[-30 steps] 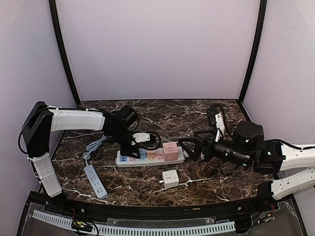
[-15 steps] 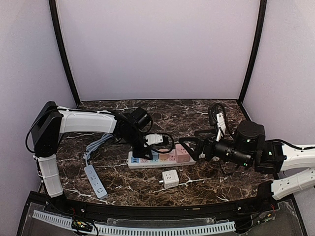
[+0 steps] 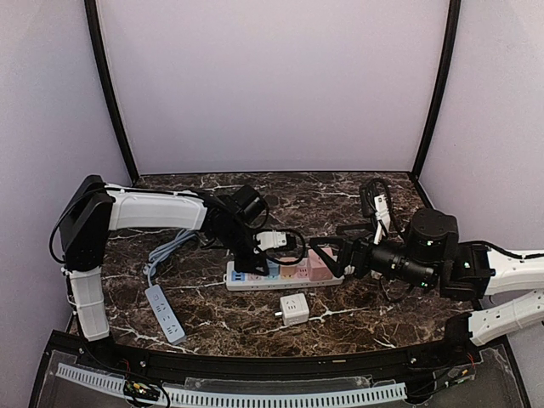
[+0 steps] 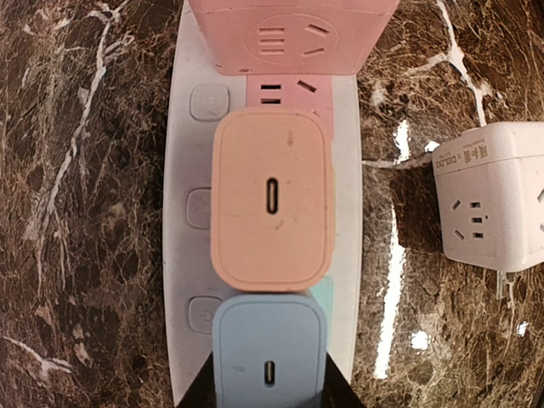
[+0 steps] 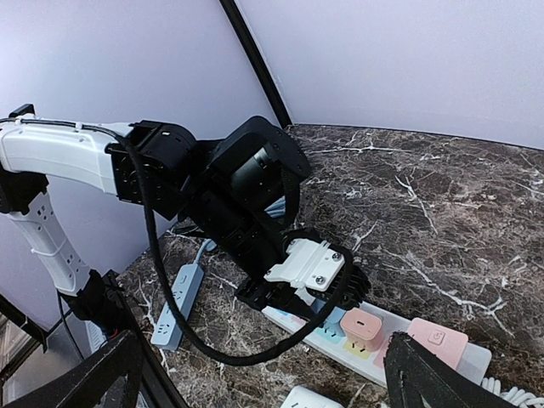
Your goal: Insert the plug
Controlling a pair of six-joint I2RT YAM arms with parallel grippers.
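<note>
Top view: smooth lilac walls (image 3: 272,85) close round a glossy dark marble table (image 3: 340,191) veined white, where a long white power strip (image 3: 285,279) lies mid-table.

Left wrist: the left gripper (image 4: 268,393) is opening around the blue plug (image 4: 268,348) — a rounded matte block seated in the strip, touching a peach plug (image 4: 270,200).

Right wrist: the right gripper (image 5: 255,378) gapes wide — nothing in it.

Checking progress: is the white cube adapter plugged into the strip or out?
Out. The white cube adapter lies loose on the table, apart from the power strip, prongs bare.
</note>
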